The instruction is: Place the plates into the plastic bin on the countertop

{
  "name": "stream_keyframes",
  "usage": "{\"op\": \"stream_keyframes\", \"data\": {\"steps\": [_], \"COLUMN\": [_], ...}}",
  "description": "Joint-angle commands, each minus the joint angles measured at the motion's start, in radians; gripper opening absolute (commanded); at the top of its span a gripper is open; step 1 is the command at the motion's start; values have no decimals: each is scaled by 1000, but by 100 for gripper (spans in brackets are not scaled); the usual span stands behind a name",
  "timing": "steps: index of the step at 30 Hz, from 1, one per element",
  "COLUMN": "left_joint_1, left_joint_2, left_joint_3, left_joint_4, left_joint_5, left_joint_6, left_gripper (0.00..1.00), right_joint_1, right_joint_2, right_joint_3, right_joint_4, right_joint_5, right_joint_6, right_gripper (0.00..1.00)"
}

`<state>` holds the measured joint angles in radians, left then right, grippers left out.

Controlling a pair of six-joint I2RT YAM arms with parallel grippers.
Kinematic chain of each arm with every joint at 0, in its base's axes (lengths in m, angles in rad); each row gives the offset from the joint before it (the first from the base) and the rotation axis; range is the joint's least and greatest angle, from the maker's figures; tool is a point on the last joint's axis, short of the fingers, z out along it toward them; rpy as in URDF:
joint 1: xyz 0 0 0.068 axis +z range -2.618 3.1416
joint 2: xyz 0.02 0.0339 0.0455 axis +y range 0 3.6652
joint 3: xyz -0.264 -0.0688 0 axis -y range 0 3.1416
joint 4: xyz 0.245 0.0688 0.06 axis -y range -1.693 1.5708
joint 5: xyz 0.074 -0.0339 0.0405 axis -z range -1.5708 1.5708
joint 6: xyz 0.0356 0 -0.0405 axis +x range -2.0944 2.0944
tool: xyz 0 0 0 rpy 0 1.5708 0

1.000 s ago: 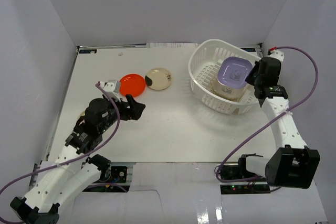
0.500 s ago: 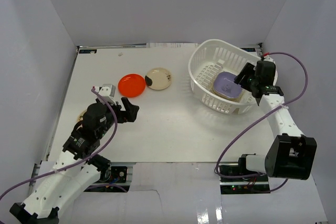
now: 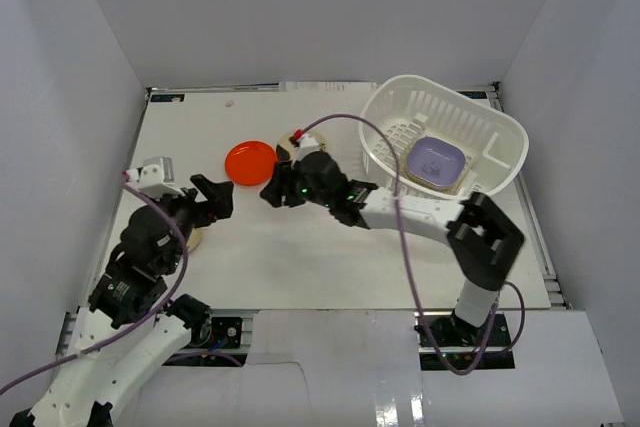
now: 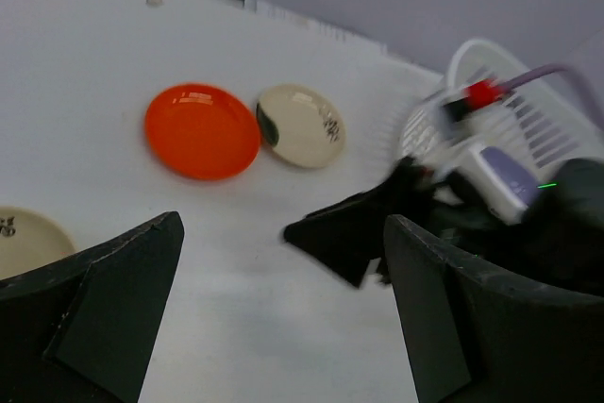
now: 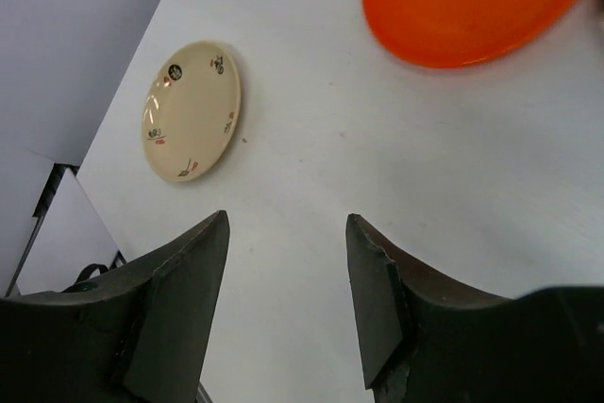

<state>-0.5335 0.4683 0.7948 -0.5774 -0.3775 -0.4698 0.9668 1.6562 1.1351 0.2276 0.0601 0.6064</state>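
White-walled counter [image 3: 300, 257]: the white slotted plastic bin [image 3: 505, 127], at the far right corner, holds a lavender rounded-square plate [image 3: 436, 159]. The left hand [image 4: 283, 224] and right hand [image 5: 288, 224] are spread and empty. The right hand is poised near the red round plate [image 3: 250, 161], far middle. The red plate is not yet in hand; lowering onto its rim would be needed next.

This is a robotics lab test cell, not a home or kitchen. The bench [image 3: 300, 247] is a bare white slab boxed in by plain white walls [image 3: 300, 17] along its far edge and both sides. Two white-and-black robot arms, the left arm [image 3: 140, 257] and the right arm [image 3: 420, 212], are mounted at its near edge and trail purple cables [image 3: 404, 247]. Exposed circuit boards [image 3: 225, 332] sit below that edge. The only household things are props: a red plate [image 3: 250, 162], cream decorated plates, and a white slotted bin [image 3: 500, 132] with a lavender plate in it near the far right corner.
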Motion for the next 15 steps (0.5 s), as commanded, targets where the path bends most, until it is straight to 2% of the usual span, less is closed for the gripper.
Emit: {"op": "stream_keyframes", "data": {"steps": [1, 2, 4, 8, 15], "left_joint_1": [1, 0, 0, 1, 0], "left_joint_2": [10, 16, 24, 6, 1], "left_joint_3": [159, 181, 230, 256, 288], "left_joint_4": [-30, -41, -82, -133, -219], "left_joint_5": [-43, -26, 5, 22, 14], "left_joint_6": [0, 0, -15, -36, -44], "left_gripper": [98, 98, 98, 98, 98], "right_joint_1": [96, 105, 128, 165, 202], "right_joint_2": [249, 299, 438, 614, 832], "right_joint_3": [193, 286, 365, 544, 705], "right_joint_4": [151, 153, 165, 155, 167], "right_joint_5": [23, -2, -38, -100, -138], "right_joint_6": [114, 130, 185, 251, 403], "right_gripper": [59, 59, 59, 60, 59]}}
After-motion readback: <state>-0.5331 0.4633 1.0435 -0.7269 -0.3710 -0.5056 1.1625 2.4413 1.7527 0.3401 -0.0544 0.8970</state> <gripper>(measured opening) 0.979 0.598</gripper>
